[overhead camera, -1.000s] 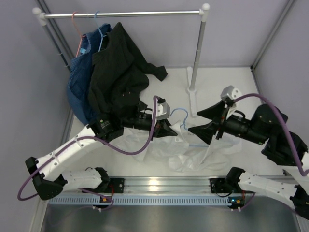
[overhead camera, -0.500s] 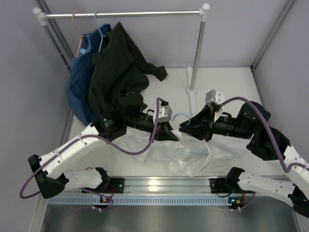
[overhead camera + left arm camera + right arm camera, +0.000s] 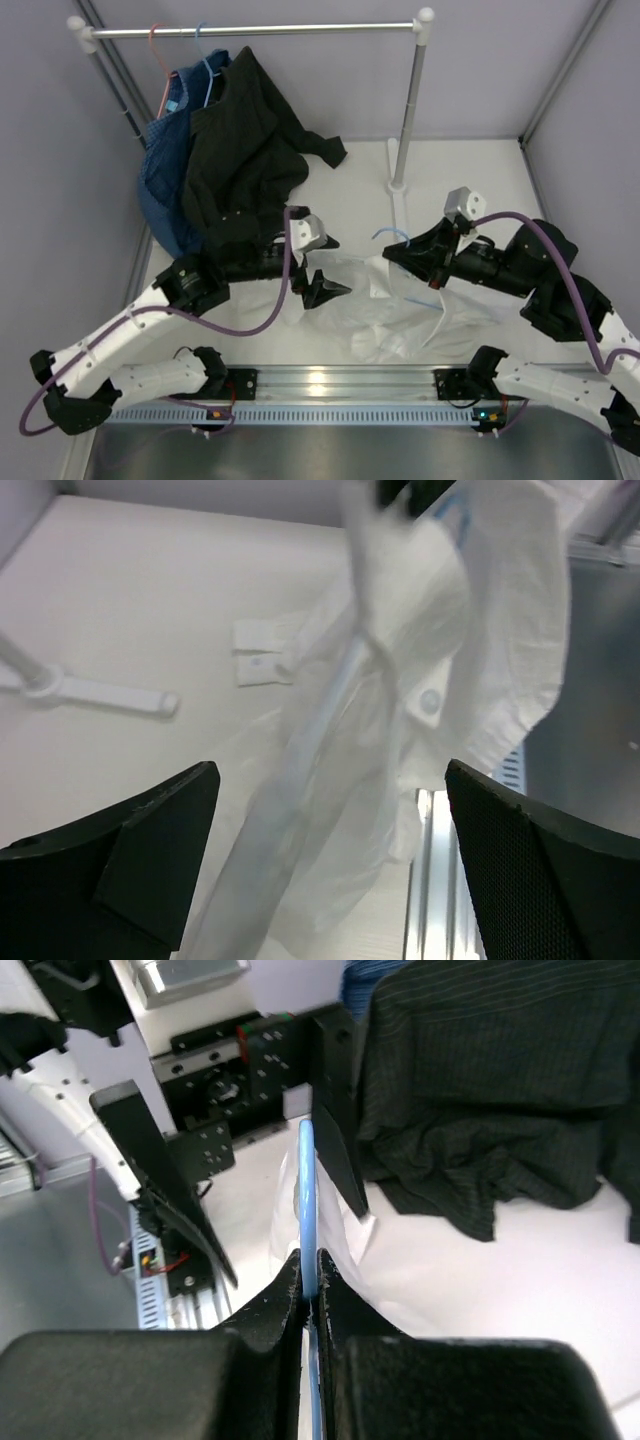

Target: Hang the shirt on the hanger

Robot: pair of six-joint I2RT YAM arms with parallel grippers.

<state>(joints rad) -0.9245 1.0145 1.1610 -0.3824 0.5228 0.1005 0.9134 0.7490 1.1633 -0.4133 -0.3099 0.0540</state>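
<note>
Light-blue wire of the hanger (image 3: 307,1180) sits edge-on between my right fingers (image 3: 265,1310), which are clamped tight on it. White shirt (image 3: 400,320) is gathered up at the hanger, lower folds heaped on the tabletop (image 3: 470,170) between both arms. My left fingers (image 3: 150,830) are spread wide, gripping nothing; shirt cloth hangs just ahead of them, one button showing. Black garment (image 3: 240,150) hangs from the rail behind.

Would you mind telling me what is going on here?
The right gripper is shut on the thin light-blue wire hanger, holding it over the large wrinkled white shirt, part of which is raised off the white table. The left gripper is open with fabric hanging between its fingers. The shirt is not yet on the hanger.
</note>
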